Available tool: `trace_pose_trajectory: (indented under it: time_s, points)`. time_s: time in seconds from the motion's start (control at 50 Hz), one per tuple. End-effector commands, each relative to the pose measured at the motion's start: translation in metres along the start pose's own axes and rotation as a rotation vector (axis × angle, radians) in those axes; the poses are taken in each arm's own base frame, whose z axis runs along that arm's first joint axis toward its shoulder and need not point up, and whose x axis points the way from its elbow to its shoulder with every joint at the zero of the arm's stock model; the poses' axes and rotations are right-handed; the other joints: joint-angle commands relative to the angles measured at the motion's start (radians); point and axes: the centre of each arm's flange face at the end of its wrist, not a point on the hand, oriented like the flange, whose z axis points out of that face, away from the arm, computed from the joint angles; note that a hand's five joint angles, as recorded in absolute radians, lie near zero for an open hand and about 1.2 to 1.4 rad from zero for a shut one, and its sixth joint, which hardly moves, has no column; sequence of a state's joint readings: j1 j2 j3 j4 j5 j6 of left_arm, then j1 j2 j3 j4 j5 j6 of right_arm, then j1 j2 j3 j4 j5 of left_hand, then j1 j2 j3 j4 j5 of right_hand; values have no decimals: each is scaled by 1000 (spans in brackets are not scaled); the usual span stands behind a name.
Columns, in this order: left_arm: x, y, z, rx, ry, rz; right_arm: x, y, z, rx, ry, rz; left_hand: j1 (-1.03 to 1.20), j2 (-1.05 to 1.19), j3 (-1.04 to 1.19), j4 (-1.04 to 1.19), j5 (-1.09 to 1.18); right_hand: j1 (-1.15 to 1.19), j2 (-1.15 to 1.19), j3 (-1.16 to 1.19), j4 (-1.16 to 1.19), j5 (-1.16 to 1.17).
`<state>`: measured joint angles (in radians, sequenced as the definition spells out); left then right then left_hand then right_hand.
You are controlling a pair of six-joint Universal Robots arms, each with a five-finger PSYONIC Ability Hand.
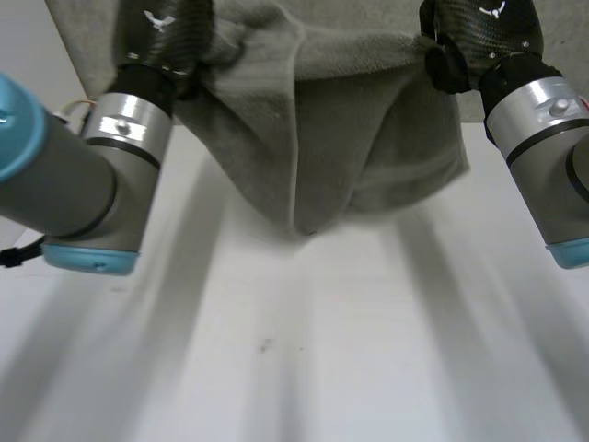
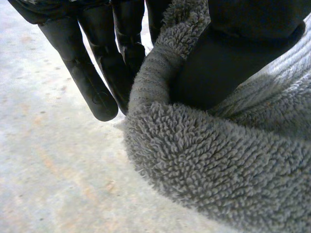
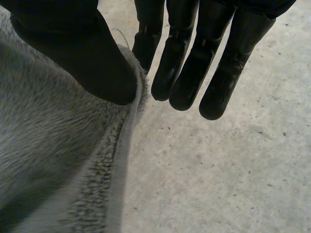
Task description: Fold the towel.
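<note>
**Towel [image 1: 322, 138] up between both hands, no fold yet**

The towel hangs in the air over the far half of the tabletop [image 1: 304, 359] and sags to a low point midway between the arms. I cannot tell whether that point touches the tabletop.

The left hand [image 1: 170, 41] pinches one upper end. Its wrist view shows the thumb pressing the pile against straight fingers [image 2: 97, 82]. The right hand [image 1: 451, 60] grips the other upper end, with its thumb on the cloth and the hem running up between thumb and straight fingers [image 3: 214, 73].

By my reading the task is at an early stage. The towel is picked up and held at two places, but it drapes in loose creases and no clean fold shows. One edge has yet to be brought over to the other, and the towel then laid down and smoothed.

The towel's top edge is cut off and the arms cover its upper ends. So I cannot say whether each hand holds a true corner or a place along the edge. The lower hem is hard to make out.
</note>
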<state>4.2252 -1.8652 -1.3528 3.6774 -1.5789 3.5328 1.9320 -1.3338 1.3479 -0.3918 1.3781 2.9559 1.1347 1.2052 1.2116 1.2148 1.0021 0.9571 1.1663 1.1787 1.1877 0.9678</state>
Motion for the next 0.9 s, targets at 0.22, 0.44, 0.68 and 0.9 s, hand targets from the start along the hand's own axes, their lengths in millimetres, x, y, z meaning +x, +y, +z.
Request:
trace_pose_trajectory:
  time_s: [0.22, 0.44, 0.68, 0.9]
  points:
    - [21, 90, -125, -680, 295, -119, -77, 91, -105, -744, -518, -23, -148, -218, -225, -228, -190, 439, 230, 218, 209, 254]
    - [24, 67, -140, -792, 364, -132, -84, 105, -124, -779, -538, -27, -486, -557, -563, -566, -528, 439, 230, 218, 209, 254]
    - [51, 9, -94, -462, 409, -139, -86, 106, -158, -818, -547, -29, -592, -663, -669, -672, -634, 439, 230, 218, 209, 254]
    - [111, 95, -99, -633, 625, 99, -84, 102, -170, -791, -524, -49, -563, -633, -640, -643, -605, 439, 230, 218, 209, 254]
